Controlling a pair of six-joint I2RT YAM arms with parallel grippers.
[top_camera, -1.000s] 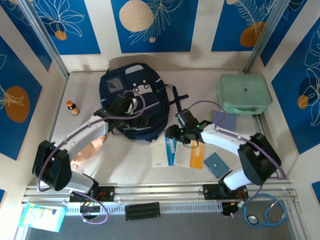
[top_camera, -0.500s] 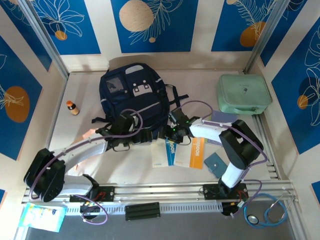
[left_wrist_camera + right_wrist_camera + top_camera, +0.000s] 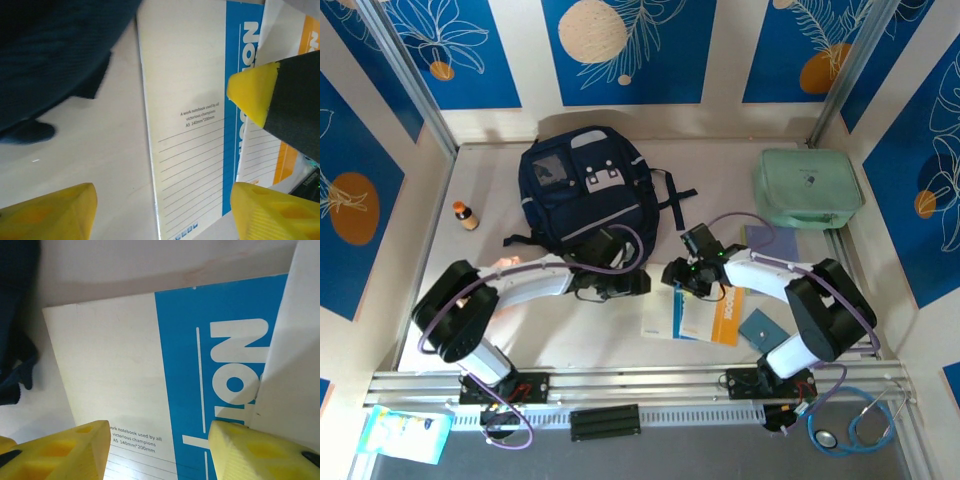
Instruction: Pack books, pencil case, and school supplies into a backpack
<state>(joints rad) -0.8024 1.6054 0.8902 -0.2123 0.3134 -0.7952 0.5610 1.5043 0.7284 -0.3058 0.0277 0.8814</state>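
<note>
The navy backpack (image 3: 582,190) lies at the back of the table, and its dark fabric shows in the left wrist view (image 3: 50,50). Two books overlap in front of it: a white one with a blue band (image 3: 665,315) (image 3: 190,125) (image 3: 150,365) and a white one with an orange band (image 3: 722,318) (image 3: 310,35). My left gripper (image 3: 635,283) (image 3: 160,215) is open, low over the blue-band book's left edge. My right gripper (image 3: 675,275) (image 3: 160,450) is open over the same book's top. A teal square booklet (image 3: 757,328) lies to the right.
A mint-green rounded case (image 3: 807,187) stands at the back right, with a dark flat item (image 3: 770,240) in front of it. A small orange-capped bottle (image 3: 466,215) stands at the left. A pale pink item (image 3: 505,265) lies under the left arm.
My left gripper came off the backpack and swung right to the books, with its jaws narrowing. The right gripper shifted slightly, and the two books slid a little to the right.
</note>
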